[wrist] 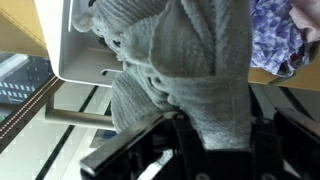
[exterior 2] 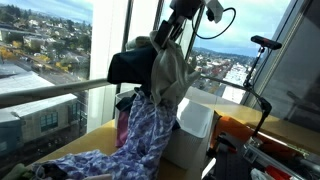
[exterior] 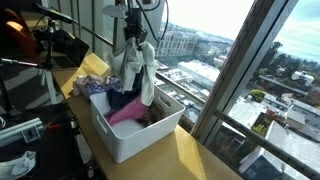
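Window-side table: pincer (exterior: 133, 41) clamped on grey sweater (exterior: 146, 76) above white bin (exterior: 137, 141), floral cloth (exterior 2: 140, 138) alongside.

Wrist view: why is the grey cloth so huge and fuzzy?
In the wrist view the grey cloth sits close to the camera, so it fills the frame and looks soft; in an exterior view it looks pale against the bright window behind; in an exterior view sun glares on the table.

Tall windows (exterior: 275, 60) with dark frames (exterior: 231, 80) fill the right of an exterior view, showing city buildings (exterior: 190, 45) far below in daylight. A sunlit wooden tabletop (exterior: 200, 158) runs along the glass at lower centre. Black stands (exterior: 45, 50) crowd the upper left.
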Controlling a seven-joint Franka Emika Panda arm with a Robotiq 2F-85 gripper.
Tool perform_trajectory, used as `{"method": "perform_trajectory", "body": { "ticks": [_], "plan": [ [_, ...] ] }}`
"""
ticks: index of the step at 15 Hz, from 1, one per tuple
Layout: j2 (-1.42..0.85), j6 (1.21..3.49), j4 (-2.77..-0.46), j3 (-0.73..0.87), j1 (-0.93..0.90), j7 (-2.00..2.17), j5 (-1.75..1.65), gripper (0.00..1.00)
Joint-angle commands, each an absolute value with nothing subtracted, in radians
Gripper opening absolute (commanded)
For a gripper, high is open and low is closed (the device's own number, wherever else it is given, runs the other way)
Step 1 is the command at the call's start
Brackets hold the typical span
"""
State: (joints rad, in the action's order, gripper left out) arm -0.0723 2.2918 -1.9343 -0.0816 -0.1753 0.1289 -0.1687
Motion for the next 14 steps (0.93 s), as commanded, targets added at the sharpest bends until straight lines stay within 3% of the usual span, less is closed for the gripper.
{"method": "perform_trajectory", "body": {
  "ticks": [1,8,14],
  "plan": [
    [0.043,2.23,-1.941,-0.161,-0.225,0.188,-0.195,0.04],
    [0.014,2.171,-1.872,-0.348,-0.332,0.335,-0.225,0.04],
    [-0.154,2.237,-1.878,-0.353,-0.363,0.358,-0.216,0.04]
  ]
}}
